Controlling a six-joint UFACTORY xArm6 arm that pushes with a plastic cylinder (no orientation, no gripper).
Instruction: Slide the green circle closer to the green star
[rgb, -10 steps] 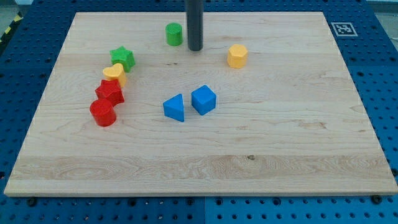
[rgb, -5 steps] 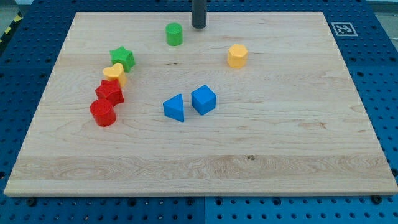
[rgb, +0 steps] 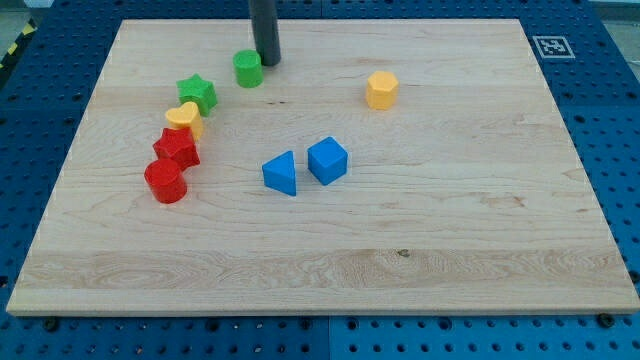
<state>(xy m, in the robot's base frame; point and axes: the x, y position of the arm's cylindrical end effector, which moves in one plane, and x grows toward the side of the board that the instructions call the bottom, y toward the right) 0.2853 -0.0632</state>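
The green circle (rgb: 248, 69) is a short green cylinder near the view's top, left of the middle. My tip (rgb: 267, 63) stands right against its upper right side. The green star (rgb: 197, 94) lies down and to the left of the circle, a small gap apart. The rod rises from the tip out of the view's top.
A yellow block (rgb: 184, 118), a red star-like block (rgb: 177, 148) and a red cylinder (rgb: 165, 181) run in a line below the green star. A blue triangle (rgb: 281, 173) and blue cube (rgb: 328, 160) sit mid-board. A yellow hexagon (rgb: 381, 90) lies at the right.
My tip went up past the green circle, then came down-left onto its right side. The green circle slid left and slightly down, nearer the green star.
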